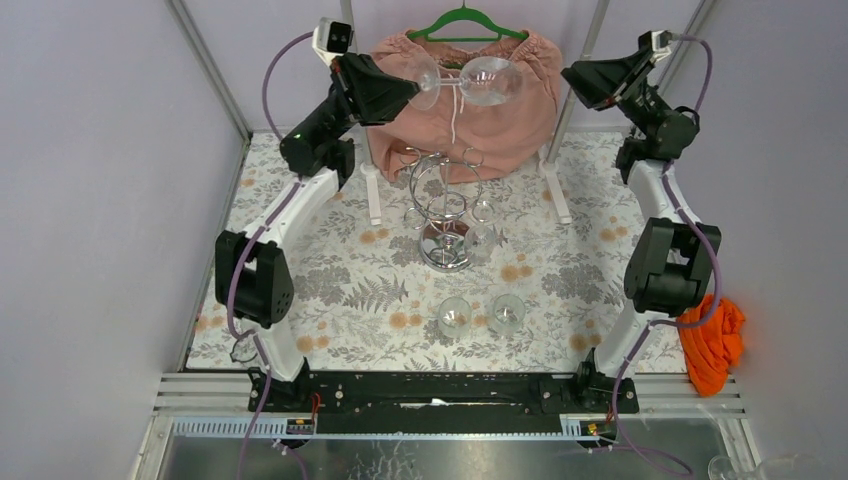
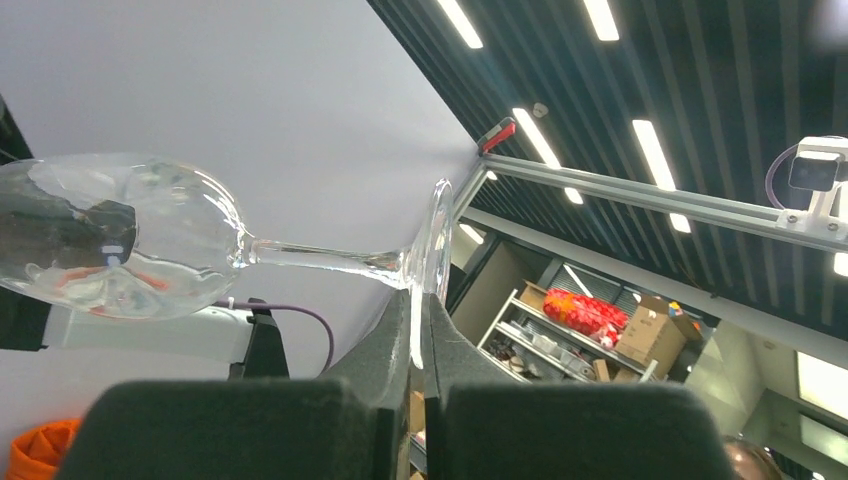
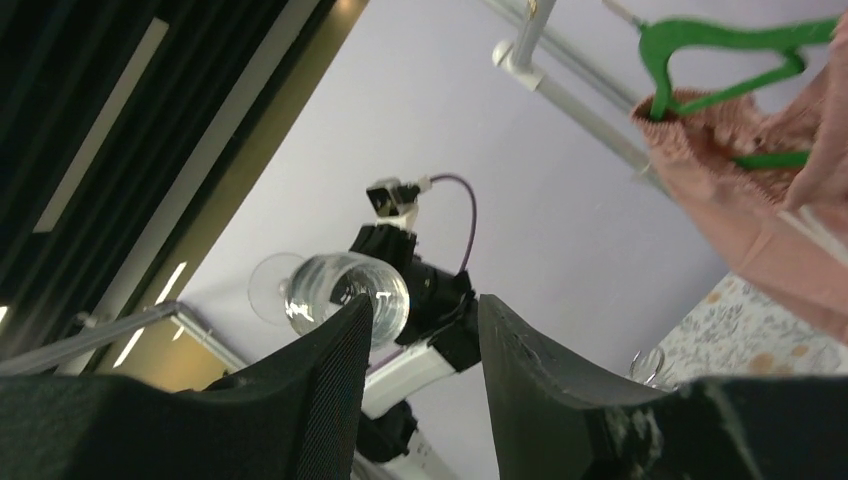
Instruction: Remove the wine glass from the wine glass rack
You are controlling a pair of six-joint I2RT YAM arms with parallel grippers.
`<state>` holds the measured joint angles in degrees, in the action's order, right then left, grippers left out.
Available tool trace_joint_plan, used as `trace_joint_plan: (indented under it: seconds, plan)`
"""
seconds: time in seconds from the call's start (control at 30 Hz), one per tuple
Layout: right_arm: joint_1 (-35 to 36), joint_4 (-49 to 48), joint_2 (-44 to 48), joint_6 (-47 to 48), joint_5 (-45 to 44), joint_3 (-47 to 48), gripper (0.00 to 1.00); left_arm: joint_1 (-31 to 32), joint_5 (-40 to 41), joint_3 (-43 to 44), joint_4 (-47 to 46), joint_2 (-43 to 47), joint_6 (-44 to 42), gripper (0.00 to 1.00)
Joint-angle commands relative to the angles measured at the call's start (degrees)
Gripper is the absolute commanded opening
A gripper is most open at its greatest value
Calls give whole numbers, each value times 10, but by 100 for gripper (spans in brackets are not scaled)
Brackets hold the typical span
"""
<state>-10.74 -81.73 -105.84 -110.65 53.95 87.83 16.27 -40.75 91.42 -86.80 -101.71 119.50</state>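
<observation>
A clear wine glass [image 1: 487,80] hangs sideways in the air, high above the chrome wine glass rack [image 1: 443,203]. My left gripper [image 1: 414,91] is shut on the edge of its round foot [image 2: 437,235], with the stem and bowl [image 2: 130,235] pointing away to the right. The right gripper [image 1: 569,75] stands open just right of the bowl and clear of it. Seen from the right wrist, the glass [image 3: 345,290] lies beyond the open right gripper [image 3: 424,312], with nothing between its fingers.
Two more glasses [image 1: 455,315] [image 1: 507,312] stand upright on the floral cloth in front of the rack. A pink garment [image 1: 520,120] on a green hanger [image 1: 465,20] hangs from the white rail behind. An orange cloth [image 1: 712,340] lies by the right arm's base.
</observation>
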Motion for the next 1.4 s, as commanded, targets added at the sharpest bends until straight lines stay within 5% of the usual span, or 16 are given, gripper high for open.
trace_joint_plan:
  seconds: [0.0, 1.37]
  plan:
    - [39, -163, 34, -25, 40, -12, 51, 24, 18, 50, -57, -30, 31, 0]
    - [168, -167, 102, -10, 24, -40, 48, 46, 5, 55, -57, -113, 29, 0]
